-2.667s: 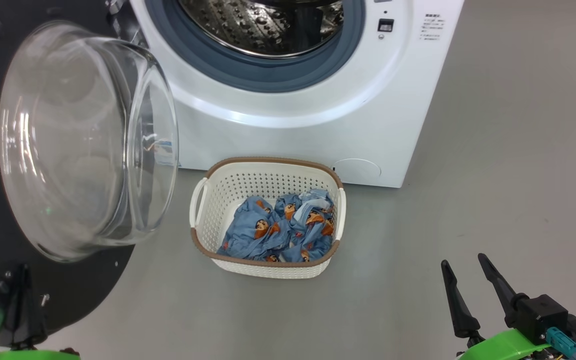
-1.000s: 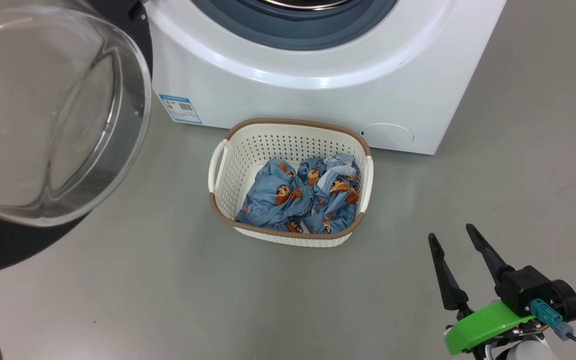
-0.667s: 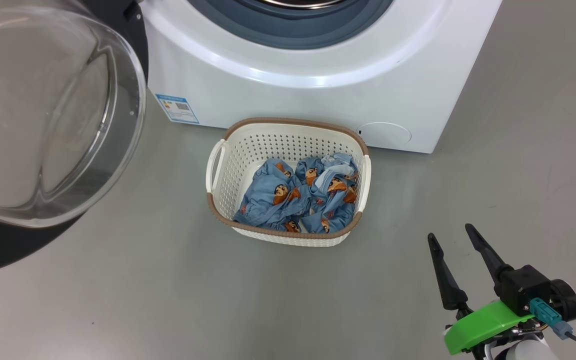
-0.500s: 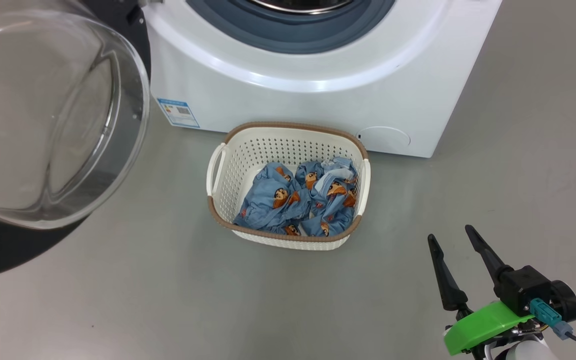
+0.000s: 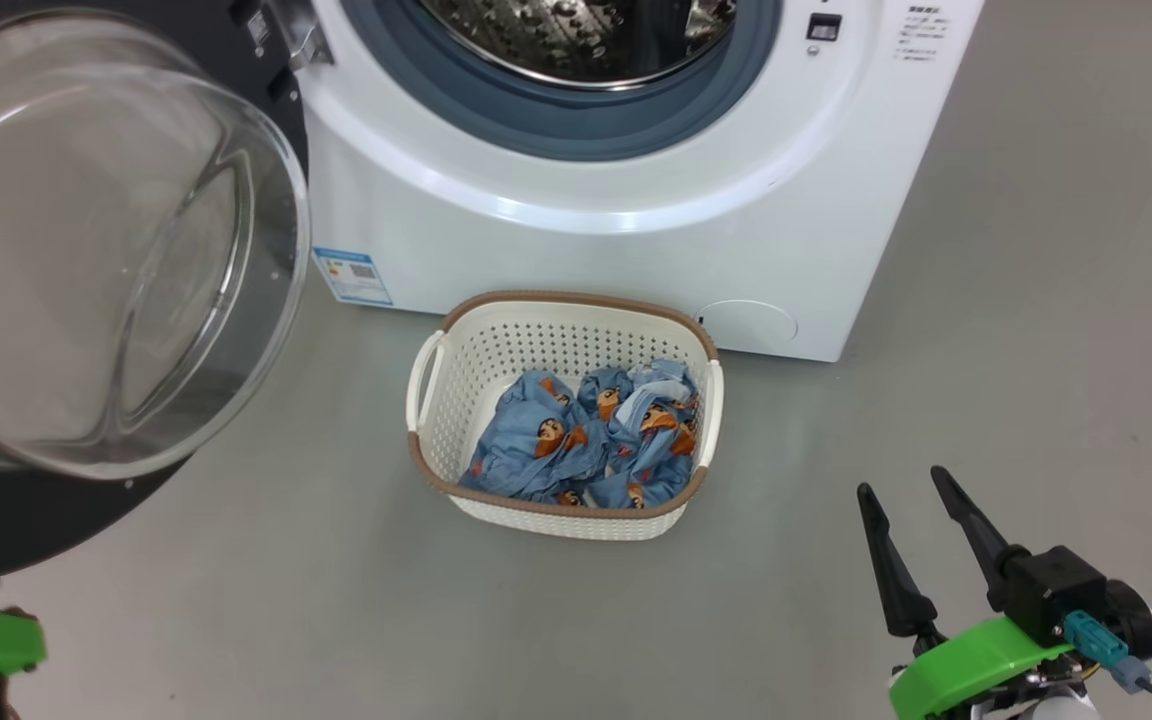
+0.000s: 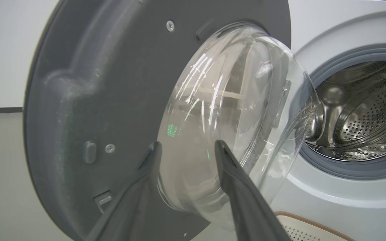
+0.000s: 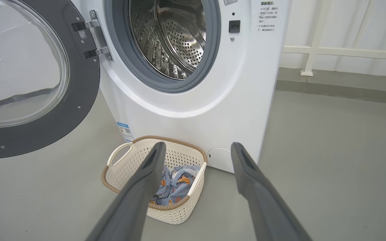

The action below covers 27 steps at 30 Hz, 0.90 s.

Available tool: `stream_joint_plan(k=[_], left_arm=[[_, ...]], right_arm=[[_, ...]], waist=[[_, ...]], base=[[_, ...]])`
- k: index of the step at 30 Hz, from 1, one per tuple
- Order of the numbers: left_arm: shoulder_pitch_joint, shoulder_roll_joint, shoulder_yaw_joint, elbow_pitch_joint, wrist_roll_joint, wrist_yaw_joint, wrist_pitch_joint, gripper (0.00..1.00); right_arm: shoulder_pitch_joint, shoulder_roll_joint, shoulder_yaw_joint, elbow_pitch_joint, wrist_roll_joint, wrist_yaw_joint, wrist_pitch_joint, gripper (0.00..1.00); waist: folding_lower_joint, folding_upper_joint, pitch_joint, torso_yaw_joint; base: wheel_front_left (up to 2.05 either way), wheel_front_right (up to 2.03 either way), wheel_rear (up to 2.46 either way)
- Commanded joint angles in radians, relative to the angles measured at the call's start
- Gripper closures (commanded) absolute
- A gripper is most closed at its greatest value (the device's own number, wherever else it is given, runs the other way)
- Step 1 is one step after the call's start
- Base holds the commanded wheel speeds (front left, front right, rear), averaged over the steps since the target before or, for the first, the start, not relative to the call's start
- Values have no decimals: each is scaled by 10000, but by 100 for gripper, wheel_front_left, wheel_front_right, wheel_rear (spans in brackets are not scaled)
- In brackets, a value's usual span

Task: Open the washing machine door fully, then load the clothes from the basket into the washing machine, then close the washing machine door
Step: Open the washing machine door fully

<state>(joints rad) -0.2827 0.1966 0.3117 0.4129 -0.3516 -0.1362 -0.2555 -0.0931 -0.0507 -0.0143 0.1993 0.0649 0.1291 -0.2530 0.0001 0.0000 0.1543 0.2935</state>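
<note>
We are watching the big white washing machine (image 5: 616, 250) standing at twelve o'clock, its steel drum gaping. Its door (image 5: 106, 250) is hanging wide open at nine o'clock, the clear bowl bulging from dark grey. The cream basket (image 5: 556, 345) is sitting just before the washer, holding crumpled blue bear-print clothes (image 5: 576, 445). Our right gripper (image 5: 902, 481) is hovering at five o'clock with its fingers spread. Our left gripper (image 6: 187, 143) is pointing parted fingers toward the glass.

The clothes (image 5: 586, 440) in the basket (image 5: 496, 360), basket before the washing machine (image 5: 616, 250), washing machine door (image 5: 106, 250) to its left
</note>
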Motion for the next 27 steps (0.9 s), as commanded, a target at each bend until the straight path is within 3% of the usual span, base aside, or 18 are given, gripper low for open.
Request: stream_joint_plan(k=[1,27], left_arm=[[145,370,132,-491,56,55,-63,0],[2466,-160,-1647,-2877,244,55,-63,0]], right_arm=[[75,5,299,-275,121,16,-84,0],[792,5,622,-877,534,16,-87,0]], waist=[[0,0,-119,-124],[0,0,-873,-1752]], base=[[0,0,0],[0,0,0]])
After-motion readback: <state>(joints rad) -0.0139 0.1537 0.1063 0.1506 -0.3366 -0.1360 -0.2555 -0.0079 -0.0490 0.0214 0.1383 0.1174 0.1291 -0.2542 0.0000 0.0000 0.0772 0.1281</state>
